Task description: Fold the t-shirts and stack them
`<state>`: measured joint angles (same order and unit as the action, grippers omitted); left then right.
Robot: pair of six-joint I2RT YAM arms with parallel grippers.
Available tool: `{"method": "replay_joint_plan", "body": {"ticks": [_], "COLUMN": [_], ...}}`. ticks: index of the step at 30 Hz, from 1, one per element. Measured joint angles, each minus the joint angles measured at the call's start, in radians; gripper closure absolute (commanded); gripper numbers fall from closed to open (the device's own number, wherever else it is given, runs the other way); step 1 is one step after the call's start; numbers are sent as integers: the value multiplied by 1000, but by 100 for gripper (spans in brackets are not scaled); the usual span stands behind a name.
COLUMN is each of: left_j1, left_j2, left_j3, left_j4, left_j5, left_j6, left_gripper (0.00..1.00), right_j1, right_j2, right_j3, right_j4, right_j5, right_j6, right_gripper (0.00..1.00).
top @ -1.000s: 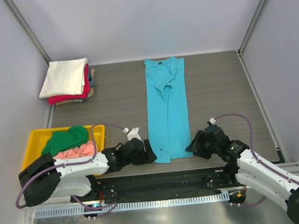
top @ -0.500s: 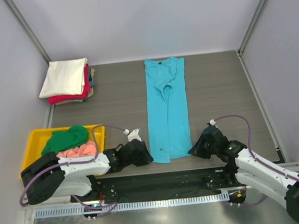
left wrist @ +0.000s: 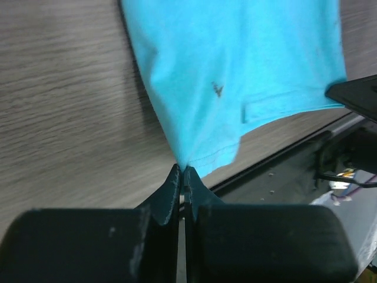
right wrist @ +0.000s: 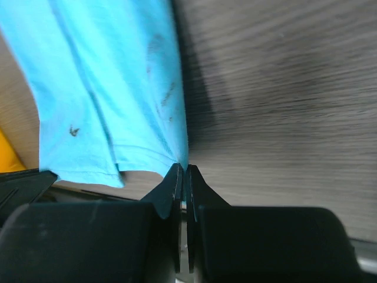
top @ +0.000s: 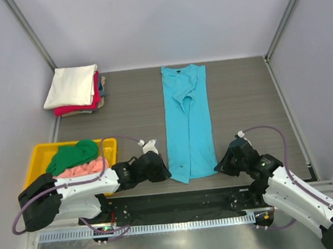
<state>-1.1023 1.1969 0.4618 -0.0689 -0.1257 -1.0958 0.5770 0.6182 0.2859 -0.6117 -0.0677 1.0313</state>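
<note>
My left gripper (left wrist: 182,174) is clenched on the near-left corner of the turquoise t-shirt (top: 187,122), and my right gripper (right wrist: 182,171) is clenched on the near-right corner of the same hem. The shirt lies mid-table as a narrow strip. Its long axis runs straight away from me, with the hem at the near edge and the collar at the far edge. Each arm sits just outside its own side of the strip, so neither is nearer the cloth than the other.

As I judge it, the next fold carries the hem along that axis toward the collar, with both corners travelling level so the strip does not skew.

The overhead view gives me the whole length and the collar end, but my fingertips are lost under my wrists there. The wrist views show the reverse: each pair of jaws pressed together with blue cloth pinched between the tips, and no collar.

The folded stack (top: 73,89) waits in the far-left corner. A green shirt (top: 73,155) and a pink shirt (top: 85,166) sit bunched in the yellow tray (top: 35,152) at the near-left corner.
</note>
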Motion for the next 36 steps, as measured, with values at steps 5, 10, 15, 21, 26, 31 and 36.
{"method": "replay_joint_plan", "body": {"ticks": [5, 10, 15, 21, 26, 31, 36], "left_j1": [10, 110, 233, 375, 441, 486, 524], "left_j2": [-90, -60, 61, 269, 443, 589, 698], "left_j3": [177, 315, 452, 651, 800, 913, 1011], "left_j4": [-167, -245, -292, -310, -317, -322, -333], "left_j5": [-77, -96, -90, -52, -22, 23, 61], "left_j6": [41, 114, 198, 304, 363, 396, 417], "left_gripper": [100, 100, 100, 100, 100, 100, 100], "right_j1": [0, 0, -22, -122, -211, -255, -277], "right_j2": [48, 204, 390, 581, 731, 871, 969], "right_j3": [201, 381, 533, 690, 770, 846, 904], "right_j4": [-74, -79, -79, -34, 20, 53, 78], "right_j5": [42, 122, 201, 223, 203, 174, 152], "right_j6": [-38, -105, -197, -306, -368, -408, -435], "right_gripper": [99, 99, 99, 99, 99, 99, 99]}}
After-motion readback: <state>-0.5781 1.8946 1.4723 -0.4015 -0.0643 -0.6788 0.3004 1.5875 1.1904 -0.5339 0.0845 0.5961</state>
